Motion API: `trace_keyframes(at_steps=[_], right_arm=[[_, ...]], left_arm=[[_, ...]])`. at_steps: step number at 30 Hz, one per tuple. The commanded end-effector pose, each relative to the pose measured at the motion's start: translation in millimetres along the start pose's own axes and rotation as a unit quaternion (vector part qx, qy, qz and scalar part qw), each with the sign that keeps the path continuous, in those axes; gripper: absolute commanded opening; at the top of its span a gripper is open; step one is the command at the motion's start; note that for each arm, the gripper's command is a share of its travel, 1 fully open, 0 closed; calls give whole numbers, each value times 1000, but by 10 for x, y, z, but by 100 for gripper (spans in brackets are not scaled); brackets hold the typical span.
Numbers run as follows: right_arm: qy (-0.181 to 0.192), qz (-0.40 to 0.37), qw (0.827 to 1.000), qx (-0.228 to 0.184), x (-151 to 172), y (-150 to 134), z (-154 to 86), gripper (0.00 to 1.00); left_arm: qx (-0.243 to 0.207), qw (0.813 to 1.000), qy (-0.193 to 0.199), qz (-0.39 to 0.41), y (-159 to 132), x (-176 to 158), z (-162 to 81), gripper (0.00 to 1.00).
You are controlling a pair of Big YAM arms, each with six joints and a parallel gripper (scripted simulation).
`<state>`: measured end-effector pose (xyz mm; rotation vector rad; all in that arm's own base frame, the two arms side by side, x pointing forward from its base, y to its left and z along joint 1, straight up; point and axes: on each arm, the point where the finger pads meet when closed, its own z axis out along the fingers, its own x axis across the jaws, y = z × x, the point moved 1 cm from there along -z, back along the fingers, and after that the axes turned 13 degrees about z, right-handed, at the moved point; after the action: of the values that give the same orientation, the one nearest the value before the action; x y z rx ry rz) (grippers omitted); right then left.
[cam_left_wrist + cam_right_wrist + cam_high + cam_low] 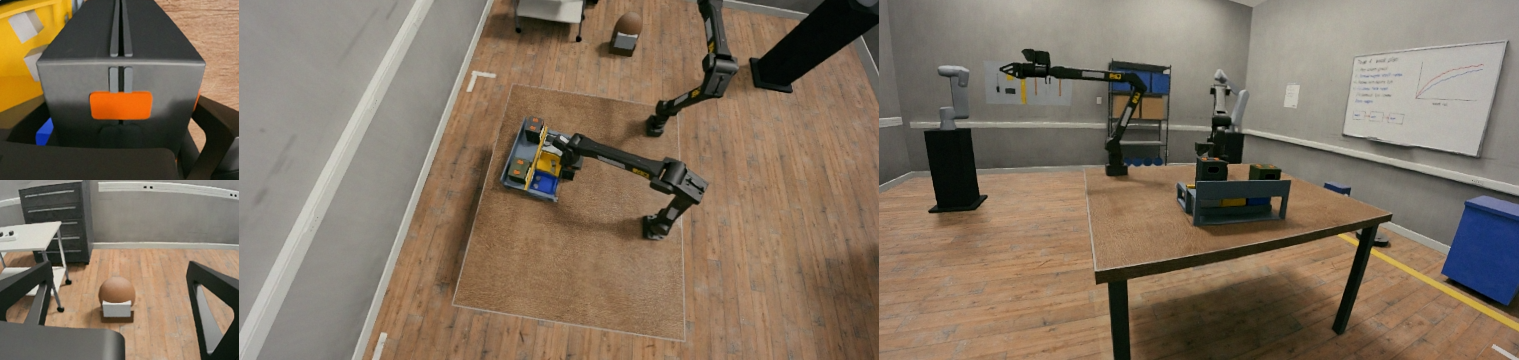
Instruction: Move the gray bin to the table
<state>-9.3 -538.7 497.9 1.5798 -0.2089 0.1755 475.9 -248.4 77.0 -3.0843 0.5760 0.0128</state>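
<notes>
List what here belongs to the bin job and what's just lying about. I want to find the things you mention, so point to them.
For the job:
- shelf (525, 148) (1243, 188)
- gray open bin (549, 148)
- yellow bin (548, 162) (1233, 202) (14, 64)
- blue bin (545, 185) (1258, 201) (44, 132)
- probably the dark gray box (534, 131) (1211, 171) (72, 88) and green box (519, 171) (1265, 173)

Just about:
- whiteboard (1424, 95)
- white cart (550, 10) (30, 238)
- brown ball (629, 22) (117, 289)
</notes>
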Motion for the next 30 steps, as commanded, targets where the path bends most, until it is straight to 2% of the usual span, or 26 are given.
trace_keyframes(at_steps=[1,30], right_arm=[[0,-9,1000,-10,-36,35,-40,100],[0,-9,1000,-10,-36,35,-40,100]], left_arm=[[-10,997,78,9,91,260,-698,0],[-11,997,81,10,102,265,-727,0]])
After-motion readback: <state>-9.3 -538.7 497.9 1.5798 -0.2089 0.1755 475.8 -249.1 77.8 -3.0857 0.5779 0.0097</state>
